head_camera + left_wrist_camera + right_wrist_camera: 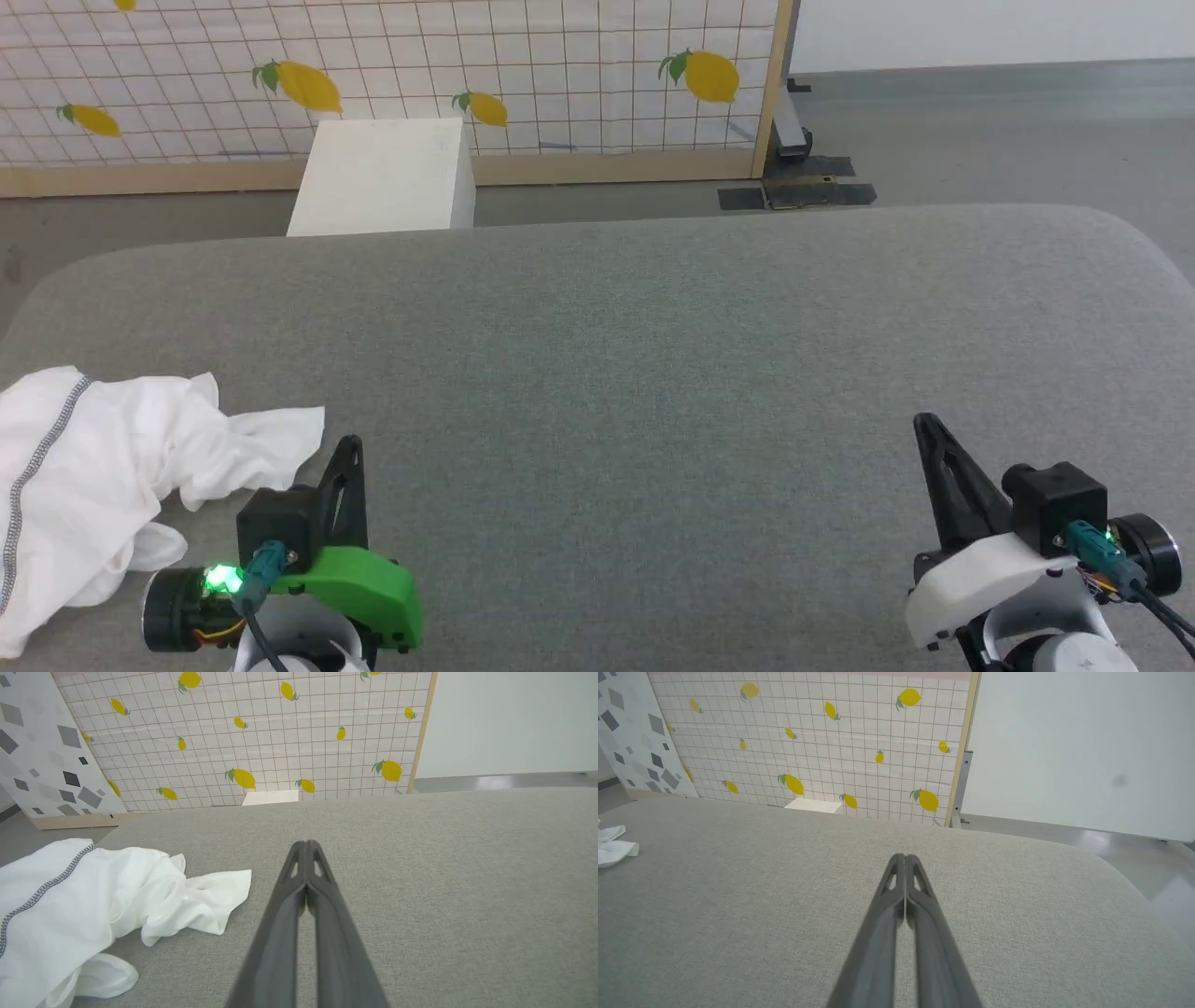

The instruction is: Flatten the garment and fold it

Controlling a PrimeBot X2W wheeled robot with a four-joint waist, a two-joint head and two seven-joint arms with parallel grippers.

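Grey surface [653, 327], crumpled garment [112, 467] cut off at frame edge — left gripper [349, 448], right gripper [926, 425] clenched, empty.

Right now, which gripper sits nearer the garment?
The left gripper, the green-shelled one, just beside the garment; the right gripper is far across the grey surface.

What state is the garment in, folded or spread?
Neither: the garment lies crumpled, bunched and wrinkled, at the left of the grey surface.

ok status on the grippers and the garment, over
Left gripper and right gripper shut, empty. Garment crumpled at left of grey surface, not yet flattened. White box behind, out of the way.
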